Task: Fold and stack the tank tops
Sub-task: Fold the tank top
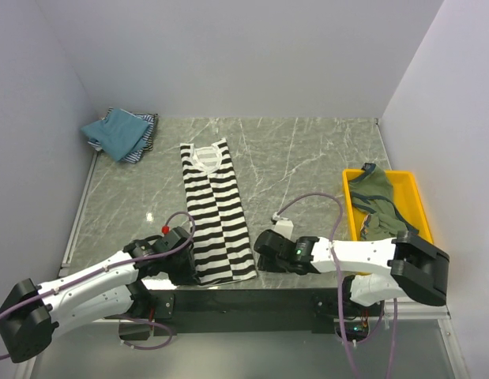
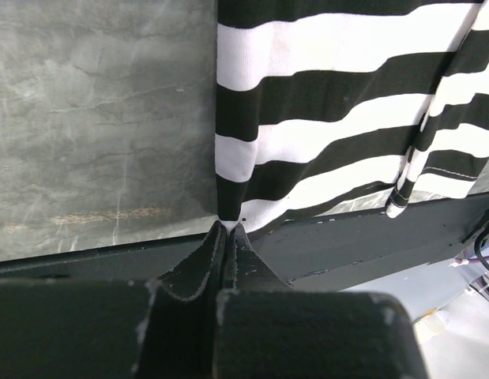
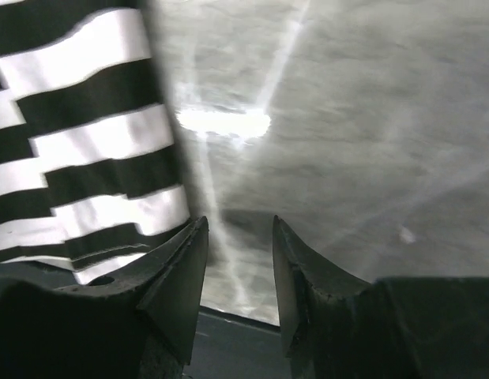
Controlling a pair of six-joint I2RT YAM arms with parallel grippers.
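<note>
Black-and-white striped tank top (image 1: 216, 213) lies lengthwise mid-table, neckline at the far end. Left gripper (image 2: 228, 235) is pinched tight on its near-left hem corner. Right gripper (image 3: 238, 229) sits just beside the near-right corner, jaws apart, holding nothing. Teal tank top (image 1: 118, 132) lies far-left; olive-green tank top (image 1: 378, 197) in the yellow tray (image 1: 419, 207).

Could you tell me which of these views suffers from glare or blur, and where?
Right wrist view: blurred throughout, with a bright glare patch on the table beside the striped tank top. Left wrist view: sharp on the stripes, the left gripper dark in the foreground. Top view: bright glare patches on the table by the left arm.
</note>
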